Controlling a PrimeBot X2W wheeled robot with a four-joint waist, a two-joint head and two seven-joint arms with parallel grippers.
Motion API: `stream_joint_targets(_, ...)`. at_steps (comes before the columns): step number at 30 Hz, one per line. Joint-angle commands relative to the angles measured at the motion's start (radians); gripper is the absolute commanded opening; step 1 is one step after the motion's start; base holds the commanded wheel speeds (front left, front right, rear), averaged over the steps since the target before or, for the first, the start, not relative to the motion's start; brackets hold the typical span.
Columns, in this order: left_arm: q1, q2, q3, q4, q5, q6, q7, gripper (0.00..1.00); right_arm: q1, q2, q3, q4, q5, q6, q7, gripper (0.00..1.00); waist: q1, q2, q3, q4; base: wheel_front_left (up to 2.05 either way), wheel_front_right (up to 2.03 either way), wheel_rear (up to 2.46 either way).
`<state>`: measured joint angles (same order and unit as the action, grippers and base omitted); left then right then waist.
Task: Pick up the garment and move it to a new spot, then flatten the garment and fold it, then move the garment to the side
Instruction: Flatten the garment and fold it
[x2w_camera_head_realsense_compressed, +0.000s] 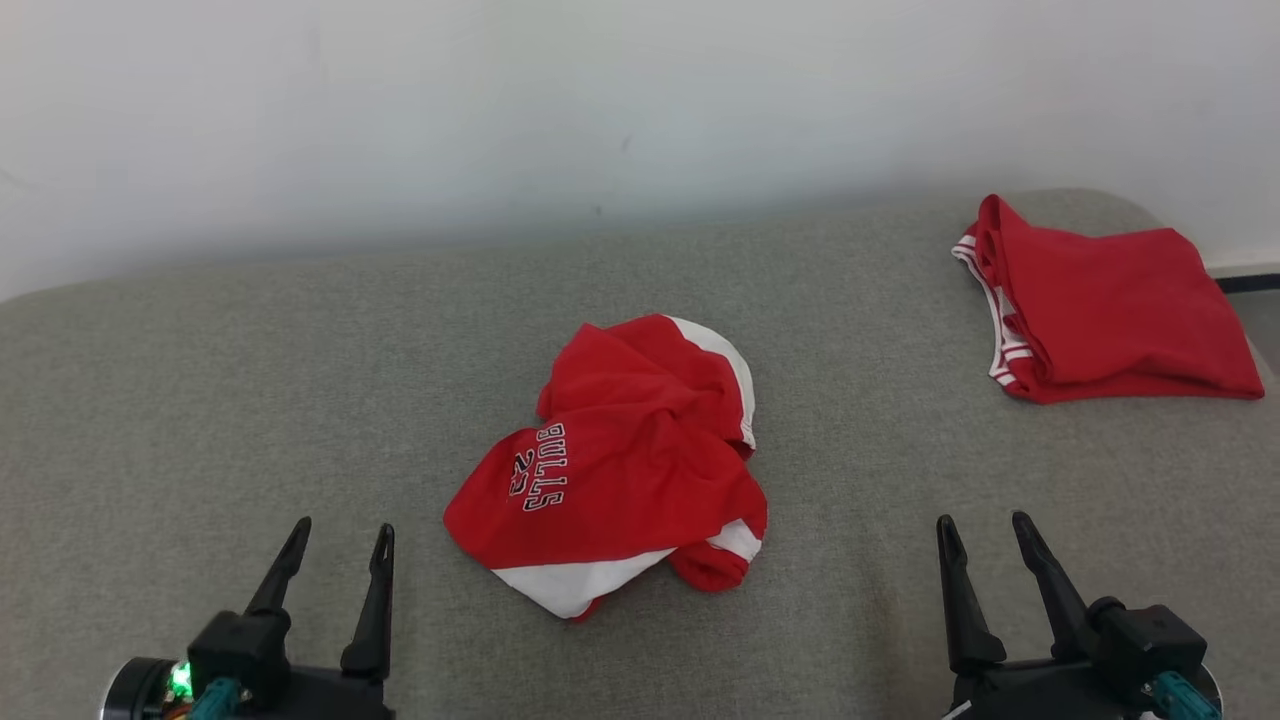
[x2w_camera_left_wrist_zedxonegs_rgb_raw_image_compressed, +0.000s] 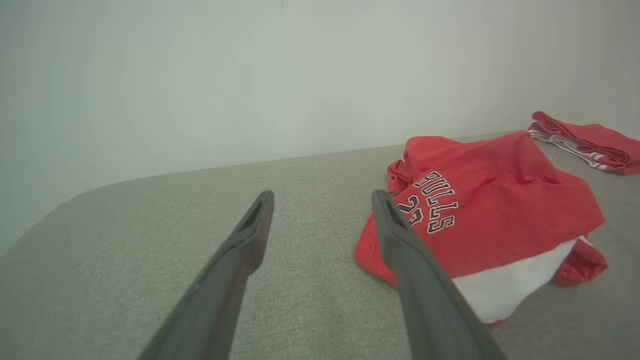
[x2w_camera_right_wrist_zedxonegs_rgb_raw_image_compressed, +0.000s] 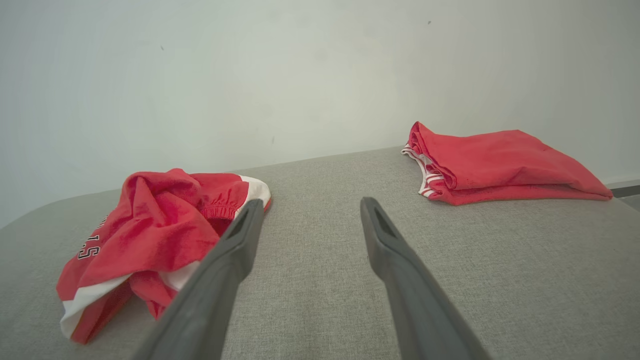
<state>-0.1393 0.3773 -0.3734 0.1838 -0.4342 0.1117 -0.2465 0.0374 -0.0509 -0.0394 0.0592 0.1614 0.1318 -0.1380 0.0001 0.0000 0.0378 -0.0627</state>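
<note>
Your left claw (x2w_camera_head_realsense_compressed: 344, 528) and right claw (x2w_camera_head_realsense_compressed: 982, 520) both gape empty, so pinch the crumpled garment (x2w_camera_head_realsense_compressed: 620, 450) at its white band (x2w_camera_head_realsense_compressed: 590, 580); it looks light, soft and floppy.

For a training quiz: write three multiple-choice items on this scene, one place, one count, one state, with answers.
1. Where is the crumpled garment? A. middle of the grey surface. B. against the wall. C. hanging from a gripper.
2. How many red garments lie there? A. one. B. two. C. three.
3. The left gripper and right gripper are: A. both open, empty. B. both shut. C. gripping cloth.
Answers: 1 A, it lies centrally in the head view; 2 B, the folded garment at far right is the second; 3 A, fingers spread, nothing between.
</note>
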Motion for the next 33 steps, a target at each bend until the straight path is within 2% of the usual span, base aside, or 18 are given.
stream_joint_targets(1,-0.025,-0.003,0.003,0.022,-0.005,-0.007,-0.008,1.0,-0.01,0.001,0.002,0.003,0.003,-0.003,-0.005,1.0,-0.0001,0.0,0.038,-0.039,0.0,0.0,0.0)
stream_joint_targets(12,-0.205,-0.023,-0.021,0.296,-0.012,-0.099,-0.006,1.0,-0.051,0.002,0.003,0.031,0.016,-0.003,-0.035,1.0,-0.0001,0.0,0.131,-0.149,0.0,0.0,0.0)
stream_joint_targets(21,-0.291,-0.05,-0.036,0.509,-0.037,-0.16,0.009,1.0,-0.071,0.002,0.003,0.063,0.02,-0.003,-0.058,1.0,-0.0001,0.0,0.144,-0.181,0.0,0.0,0.0)
stream_joint_targets(22,-0.298,-0.052,-0.041,0.531,-0.032,-0.162,0.009,0.47,-0.072,0.002,0.001,0.065,0.018,-0.003,-0.058,1.0,-0.0001,0.0,0.14,-0.18,0.0,0.0,0.0)
stream_joint_targets(23,-0.303,-0.057,-0.047,0.55,-0.03,-0.164,0.008,0.3,-0.072,0.002,-0.001,0.066,0.015,-0.003,-0.059,1.0,-0.0001,0.0,0.135,-0.179,0.0,0.0,0.0)
stream_joint_targets(24,-0.305,-0.067,-0.045,0.563,-0.04,-0.171,0.004,0.0,-0.071,0.002,-0.003,0.066,0.014,-0.003,-0.059,1.0,-0.0001,0.0,0.13,-0.176,0.0,0.0,0.0)
stream_joint_targets(28,-0.31,-0.085,-0.042,0.571,-0.036,-0.172,-0.011,0.0,-0.056,0.002,-0.012,0.064,0.008,-0.003,-0.056,1.0,-0.0001,0.0,0.103,-0.15,0.0,0.0,0.0)
stream_joint_targets(33,-0.26,-0.089,-0.002,0.45,-0.009,-0.131,-0.019,0.0,-0.031,0.002,-0.019,0.06,0.011,-0.003,-0.053,1.0,-0.0001,0.0,0.072,-0.084,0.0,0.0,0.0)
